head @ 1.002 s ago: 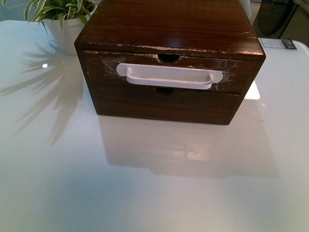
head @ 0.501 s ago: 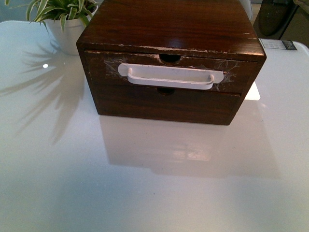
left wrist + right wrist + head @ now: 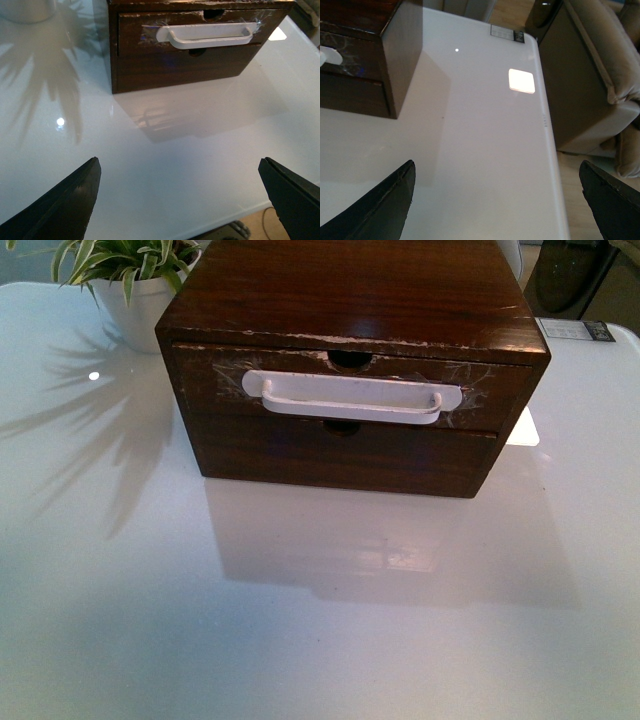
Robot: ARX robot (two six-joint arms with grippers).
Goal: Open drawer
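The dark brown wooden box (image 3: 350, 290) stands on the white table (image 3: 300, 620). Its upper drawer (image 3: 210, 385) is closed, with a wide white bar handle (image 3: 350, 398) taped on and a half-round notch (image 3: 350, 360) in its top edge. The drawer also shows in the left wrist view (image 3: 135, 27) with its handle (image 3: 210, 36). My left gripper (image 3: 180, 190) is open and empty above the table, well short of the box. My right gripper (image 3: 497, 192) is open and empty, short of the box and to its right. Neither arm shows in the front view.
A plain handle-less drawer front (image 3: 340, 455) sits below. A white pot with a green plant (image 3: 135, 285) stands at the back left. The table's right edge (image 3: 552, 150) runs by a beige sofa (image 3: 605, 65). A small label (image 3: 575, 331) lies at the back right.
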